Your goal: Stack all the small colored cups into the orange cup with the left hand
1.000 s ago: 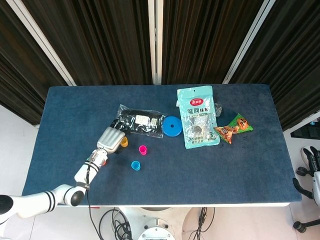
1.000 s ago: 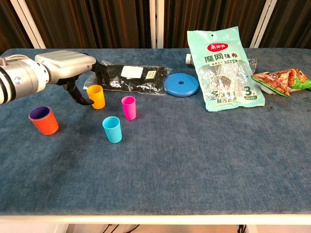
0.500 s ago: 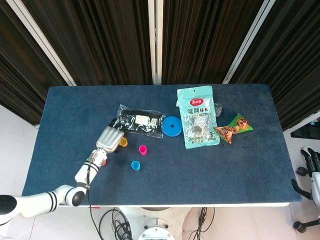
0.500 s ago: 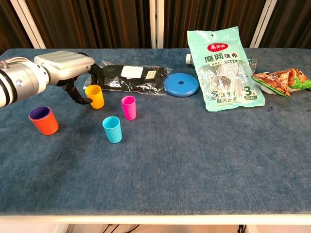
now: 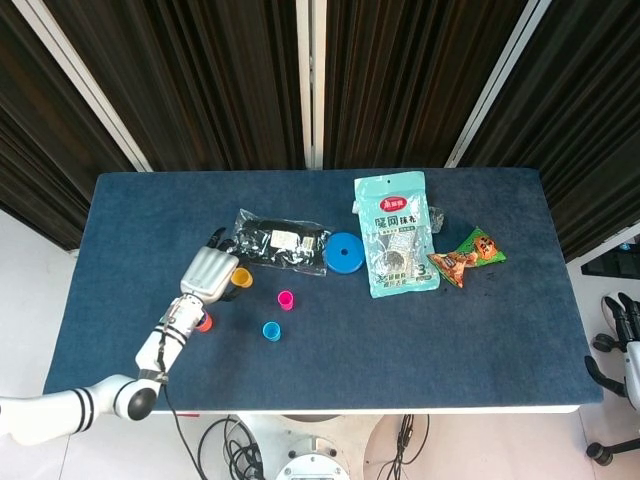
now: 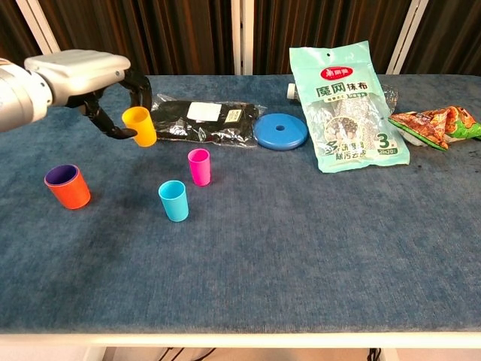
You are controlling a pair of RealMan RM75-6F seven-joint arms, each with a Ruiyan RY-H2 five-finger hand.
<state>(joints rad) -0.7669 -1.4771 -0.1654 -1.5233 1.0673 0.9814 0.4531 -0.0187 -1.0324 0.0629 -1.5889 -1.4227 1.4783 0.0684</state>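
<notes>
— Gripping, is it? What does the left hand (image 6: 94,83) have?

— It holds a small yellow-orange plastic cup (image 6: 140,125), fingers (image 6: 114,129) curled round its side. In the chest view the cup is clear of the blue cloth-covered table (image 6: 301,248), tilted slightly, mouth upward. In the head view the same hand (image 5: 207,274) partly covers it.

— And the target?

— An orange plastic cup with a purple cup nested inside it (image 6: 68,186) stands upright near the left front of the table, below and to the left of the held cup, apart from it. In the head view only a sliver of it (image 5: 204,322) shows beside the forearm.

— Remaining cups?

— Two, both upright on the cloth. A small magenta plastic cup (image 6: 199,166) stands to the right of the held one; a small light-blue plastic cup (image 6: 173,200) sits nearer the front edge, just beside the magenta one but not touching.

— Other items?

— A clear bag of black contents with a white label (image 6: 203,120) lies behind the cups. To its right, a flat blue round disc (image 6: 280,131), then a pale green packet of cleaning cloths (image 6: 347,105), then an orange-and-green snack packet (image 6: 436,124) at the far right.

— The right hand?

— The right hand (image 5: 625,335) shows only at the head view's right edge, off the table; I cannot tell how its fingers lie.
</notes>
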